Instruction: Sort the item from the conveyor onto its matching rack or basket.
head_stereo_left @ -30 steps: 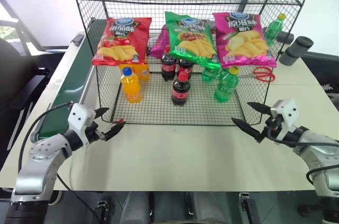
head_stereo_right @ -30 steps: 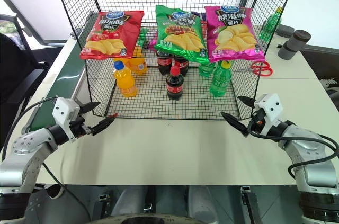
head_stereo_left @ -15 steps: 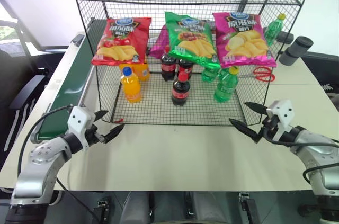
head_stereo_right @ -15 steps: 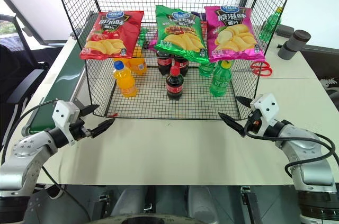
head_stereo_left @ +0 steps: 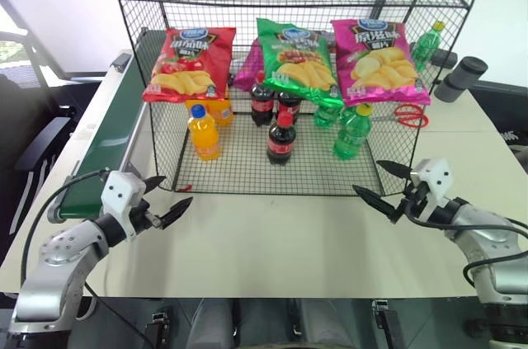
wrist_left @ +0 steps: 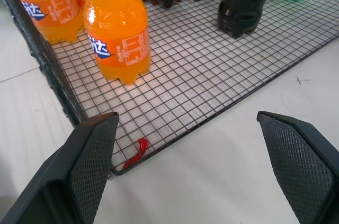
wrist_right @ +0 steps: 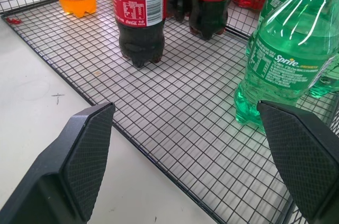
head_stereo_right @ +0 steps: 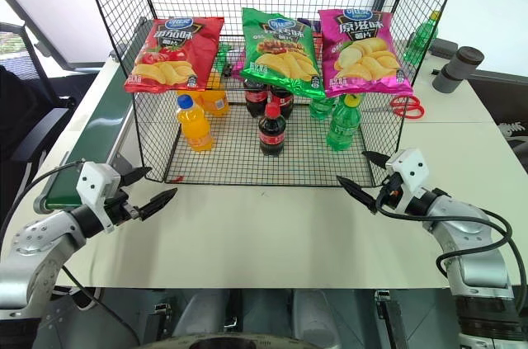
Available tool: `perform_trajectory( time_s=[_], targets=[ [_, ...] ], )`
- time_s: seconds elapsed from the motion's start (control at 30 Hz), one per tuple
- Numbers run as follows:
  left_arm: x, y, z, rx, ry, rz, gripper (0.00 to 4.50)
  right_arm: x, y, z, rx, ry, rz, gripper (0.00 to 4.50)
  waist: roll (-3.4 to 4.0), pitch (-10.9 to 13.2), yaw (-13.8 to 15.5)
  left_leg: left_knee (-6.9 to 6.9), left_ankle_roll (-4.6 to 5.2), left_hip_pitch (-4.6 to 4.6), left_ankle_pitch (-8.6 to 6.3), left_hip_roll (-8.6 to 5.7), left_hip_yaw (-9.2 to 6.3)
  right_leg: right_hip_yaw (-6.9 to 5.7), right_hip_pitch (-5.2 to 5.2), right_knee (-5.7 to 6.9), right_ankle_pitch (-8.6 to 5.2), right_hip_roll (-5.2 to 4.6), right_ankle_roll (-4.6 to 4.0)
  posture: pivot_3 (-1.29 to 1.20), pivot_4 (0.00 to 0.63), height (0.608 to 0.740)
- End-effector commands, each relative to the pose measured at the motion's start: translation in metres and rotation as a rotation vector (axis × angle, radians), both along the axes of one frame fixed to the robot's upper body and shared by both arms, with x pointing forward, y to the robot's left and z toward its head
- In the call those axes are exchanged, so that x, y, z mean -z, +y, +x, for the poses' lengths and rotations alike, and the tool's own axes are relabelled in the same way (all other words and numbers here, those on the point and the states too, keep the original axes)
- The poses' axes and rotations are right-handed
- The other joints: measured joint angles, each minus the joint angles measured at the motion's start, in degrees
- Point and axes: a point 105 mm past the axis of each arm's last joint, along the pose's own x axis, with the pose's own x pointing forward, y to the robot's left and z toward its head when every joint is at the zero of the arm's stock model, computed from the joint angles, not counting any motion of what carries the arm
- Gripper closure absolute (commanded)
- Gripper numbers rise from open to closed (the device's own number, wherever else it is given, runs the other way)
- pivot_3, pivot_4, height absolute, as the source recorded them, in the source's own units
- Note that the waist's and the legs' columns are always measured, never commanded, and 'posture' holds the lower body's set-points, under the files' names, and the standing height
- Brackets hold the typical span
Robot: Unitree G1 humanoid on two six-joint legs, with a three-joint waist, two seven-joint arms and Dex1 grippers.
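The cola bottle point(head_stereo_left: 281, 139) stands upright on the mesh floor of the black wire rack point(head_stereo_left: 247, 174), near the middle and closest to the open front edge. Two more cola bottles point(head_stereo_left: 262, 101) stand behind it, toward the back of the rack. An orange-drink bottle point(head_stereo_left: 203, 131) with a blue cap stands to its left, with a second orange bottle point(head_stereo_left: 219, 109) behind that one. A green bottle point(head_stereo_left: 353, 132) with a yellow cap stands to its right.

Three crisp bags hang on the rack above the bottles: a red bag point(head_stereo_left: 189, 64), a green bag point(head_stereo_left: 297, 60) and a pink bag point(head_stereo_left: 379, 60).

The conveyor point(head_stereo_left: 107, 143) runs along the left side of the rack, its dark green belt between pale rails.

The left pincer point(head_stereo_left: 167, 199) hovers over the white worktop point(head_stereo_left: 280, 242) just in front of the rack's left front corner, its fingers apart and gripping nothing. The right pincer point(head_stereo_left: 381, 186) hovers near the rack's right front corner, fingers likewise spread wide and empty.

A small red scrap point(wrist_left: 135, 152) is caught at the rack's front left corner. Red-handled scissors point(head_stereo_left: 406, 115) lie on the worktop right of the rack, and a dark cylinder point(head_stereo_left: 461, 78) lies further back.
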Motion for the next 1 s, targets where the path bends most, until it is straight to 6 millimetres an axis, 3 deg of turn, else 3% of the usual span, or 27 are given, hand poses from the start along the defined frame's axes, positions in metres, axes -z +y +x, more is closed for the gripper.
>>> perform_trajectory(
  time_s=[0.03,0.47,1.0],
  targets=[
    [-0.016,0.004,0.0,-0.021,-0.058,-0.01,0.0,-0.004,0.001,0.001,-0.007,-0.033,0.003,0.04,0.0,0.0,0.01,0.0,0.0,0.0,0.0,0.0,0.0,0.0,0.0,0.0,0.0,0.0,0.0,0.0,0.15,0.74],
    [-0.018,0.008,0.0,-0.067,-0.102,-0.046,0.0,-0.002,0.015,0.006,-0.017,-0.026,0.041,0.04,0.0,-0.01,0.01,0.01,0.0,0.01,0.0,-0.01,0.01,0.0,0.01,0.01,0.0,0.0,0.0,0.0,0.15,0.74],
    [-0.017,0.007,0.008,-0.089,-0.133,-0.073,0.0,-0.002,0.015,0.009,-0.009,-0.048,0.036,0.04,-0.01,-0.01,0.02,0.02,0.0,0.02,0.0,-0.01,0.0,0.0,0.02,0.02,0.0,0.03,0.0,0.0,0.15,0.74]
  ],
)
